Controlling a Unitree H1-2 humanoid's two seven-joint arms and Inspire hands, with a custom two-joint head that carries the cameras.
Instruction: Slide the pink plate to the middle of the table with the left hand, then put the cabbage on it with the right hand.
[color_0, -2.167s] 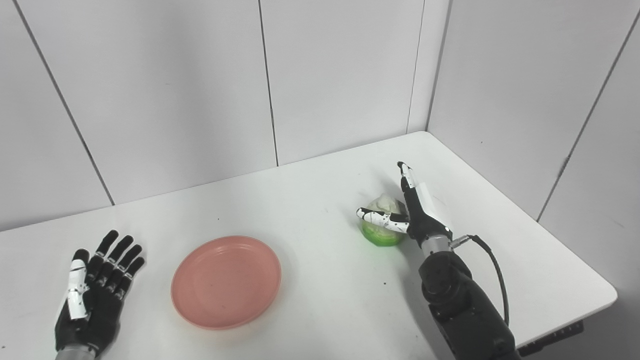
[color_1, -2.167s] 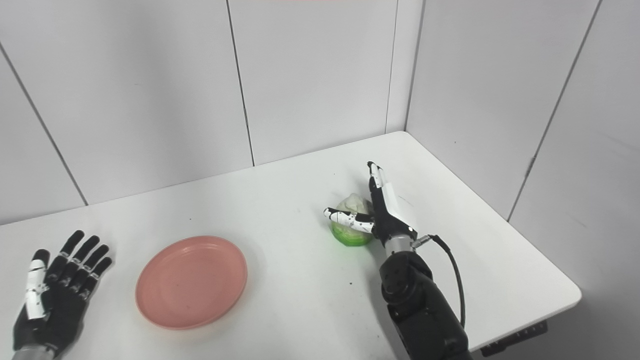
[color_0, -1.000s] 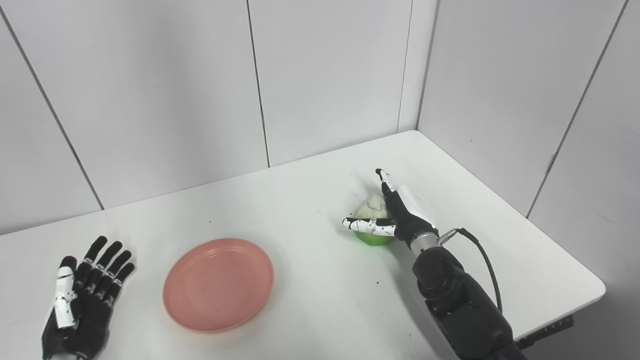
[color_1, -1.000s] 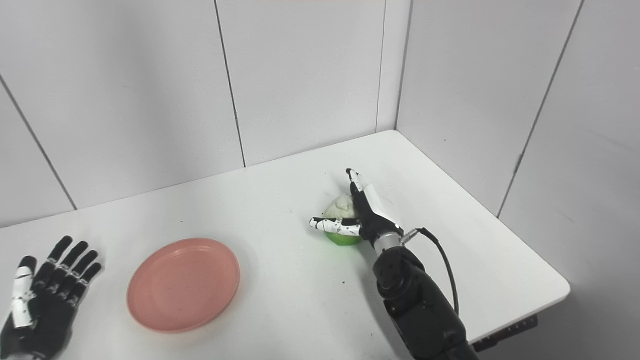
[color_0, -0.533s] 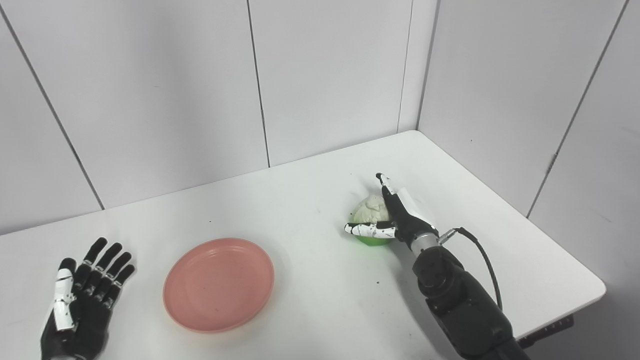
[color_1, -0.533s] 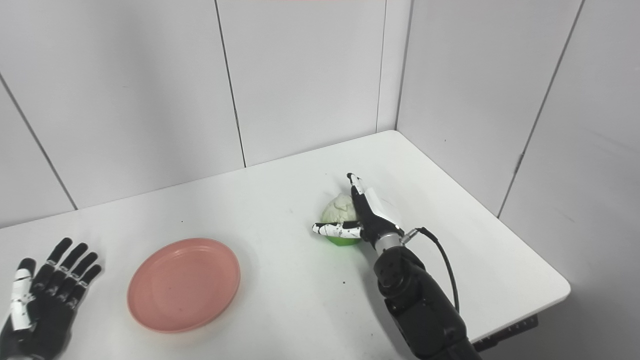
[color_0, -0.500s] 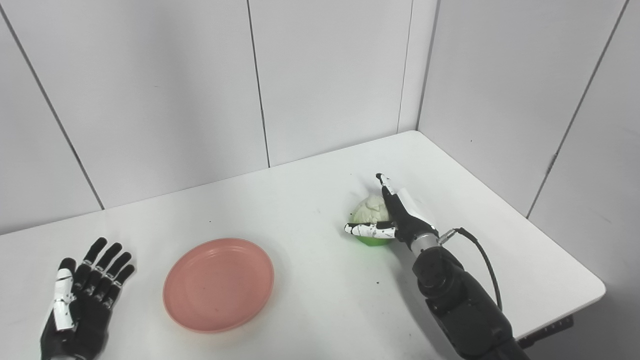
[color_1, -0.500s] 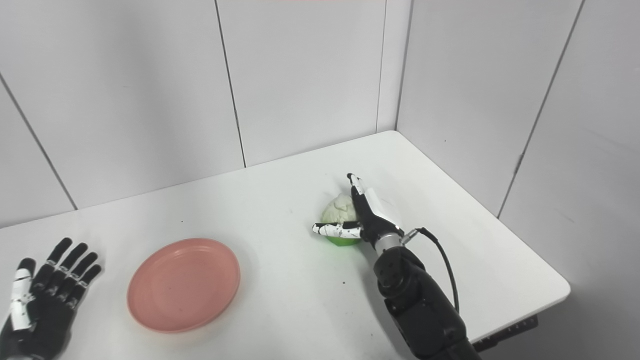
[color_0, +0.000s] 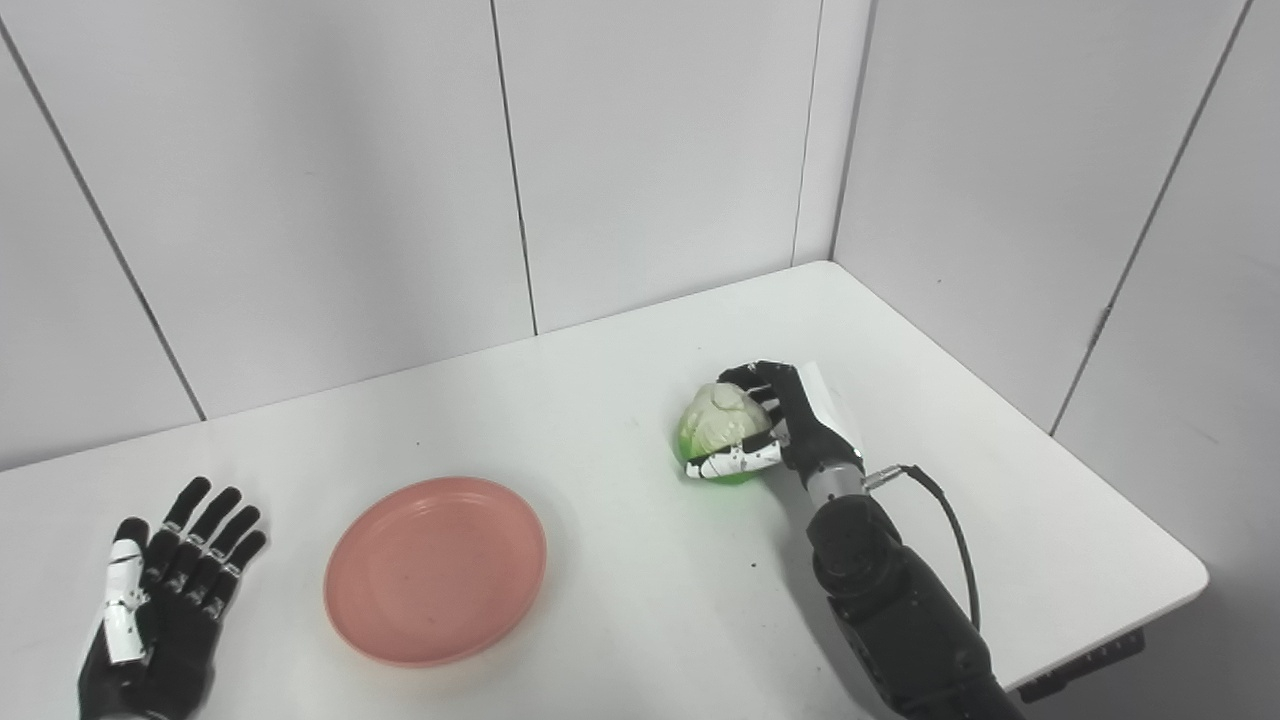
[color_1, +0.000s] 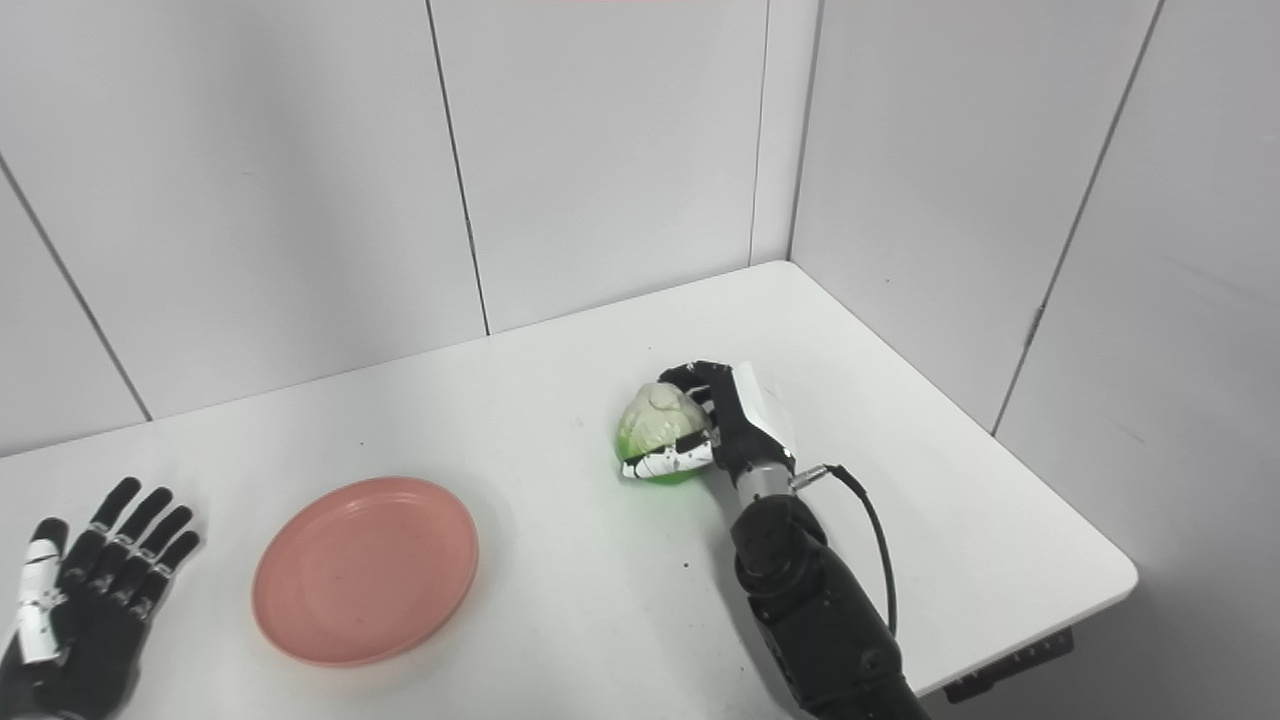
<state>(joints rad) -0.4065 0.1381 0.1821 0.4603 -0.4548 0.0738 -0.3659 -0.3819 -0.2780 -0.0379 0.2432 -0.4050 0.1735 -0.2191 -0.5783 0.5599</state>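
Since the frame half a second before, the right hand (color_0: 785, 425) has gone from an open cradle — fingers straight up behind the cabbage (color_0: 722, 430), thumb stretched across its front — to a closed grip, fingers curled over the pale crown and thumb (color_0: 733, 461) pressed along the green base. The cabbage has tipped toward the left and now leans in the grasp; whether its base touches the table (color_0: 620, 560) or has just cleared it cannot be told.

The cabbage sits right of the table's centre, well apart from the pink plate (color_0: 436, 568), which lies left of centre and nearer the front edge. The left hand (color_0: 160, 620) rests flat on the table at the far left, fingers spread, holding nothing, just clear of the plate.

Handling, as a judgement: the cabbage looks like a small moulded toy — light, fairly stiff, with a smooth rounded base that could roll or slip under an uneven pinch. A wrap around its widest part, fingers over the top and thumb opposing low on the near side, as here, seems the soundest hold. The present tilt suggests the grip is slightly off centre.

The plate appears short of the table's middle, and the cabbage is not yet on it.
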